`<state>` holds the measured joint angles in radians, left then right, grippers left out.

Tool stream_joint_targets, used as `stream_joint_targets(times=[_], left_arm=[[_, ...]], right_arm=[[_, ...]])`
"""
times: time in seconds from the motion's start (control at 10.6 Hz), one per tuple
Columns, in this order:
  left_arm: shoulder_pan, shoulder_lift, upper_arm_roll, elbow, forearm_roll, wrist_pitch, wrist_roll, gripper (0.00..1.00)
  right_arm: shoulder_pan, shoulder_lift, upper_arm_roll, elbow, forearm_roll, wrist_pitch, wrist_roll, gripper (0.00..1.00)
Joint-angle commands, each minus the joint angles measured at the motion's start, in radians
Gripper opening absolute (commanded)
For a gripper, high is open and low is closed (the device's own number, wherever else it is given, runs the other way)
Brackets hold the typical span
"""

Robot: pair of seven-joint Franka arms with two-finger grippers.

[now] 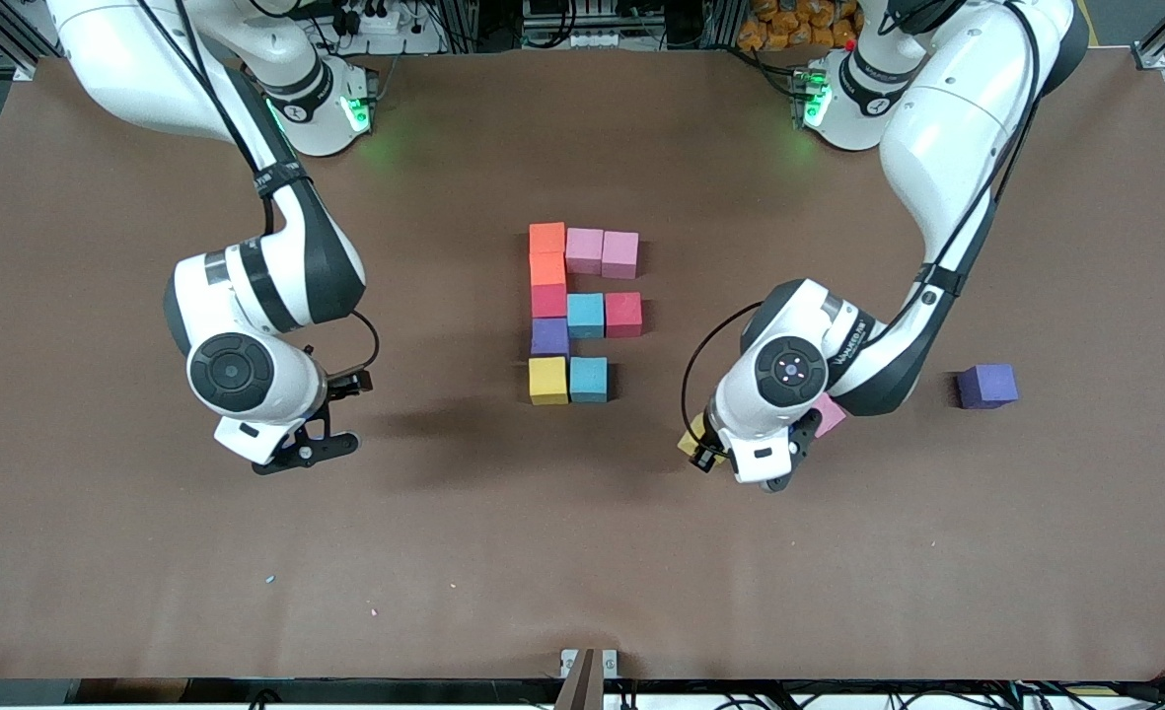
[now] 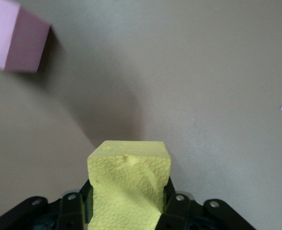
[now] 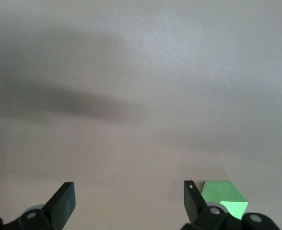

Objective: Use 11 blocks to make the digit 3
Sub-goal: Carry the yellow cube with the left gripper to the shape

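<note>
Brown worktop [image 1: 148, 552]: the right gripper [image 1: 318, 436] waits with fingers spread wide, empty. Ten blocks [image 1: 586, 314] are laid mid-worktop as an unfinished 3. A yellow block [image 2: 127, 188] is clamped in the left gripper [image 2: 126, 201], near the figure.

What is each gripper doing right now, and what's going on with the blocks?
Left gripper: shut on the yellow block, up off the table.
Right gripper: open, holding nothing, waiting above the table.
Digit 3: unfinished, ten blocks touching, one corner spot not filled.
Loose pink block: lying on the table, partly hidden under the left arm.
Loose purple block: lying alone toward the left arm's end.
Green cube: lying beside the right gripper.
</note>
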<state>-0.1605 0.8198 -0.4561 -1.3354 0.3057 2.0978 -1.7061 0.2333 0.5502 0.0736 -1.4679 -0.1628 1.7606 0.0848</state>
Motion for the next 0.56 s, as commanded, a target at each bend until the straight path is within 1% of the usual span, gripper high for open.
stream_joint_targets(times=[0.0, 0.19, 0.47], left_arm=[[-0.025, -0.014, 0.002, -0.010, 0.000, -0.004, -0.209, 0.14], [-0.039, -0.014, 0.000, -0.014, 0.000, -0.004, -0.343, 0.14], [-0.066, -0.008, 0.000, -0.019, -0.002, -0.005, -0.486, 0.14]], right_arm=[[-0.006, -0.027, 0.003, -0.023, 0.012, -0.003, -0.013, 1.00], [-0.006, -0.027, 0.003, -0.025, 0.014, -0.003, -0.013, 1.00], [-0.005, -0.026, 0.005, -0.025, 0.014, -0.003, -0.013, 1.00]])
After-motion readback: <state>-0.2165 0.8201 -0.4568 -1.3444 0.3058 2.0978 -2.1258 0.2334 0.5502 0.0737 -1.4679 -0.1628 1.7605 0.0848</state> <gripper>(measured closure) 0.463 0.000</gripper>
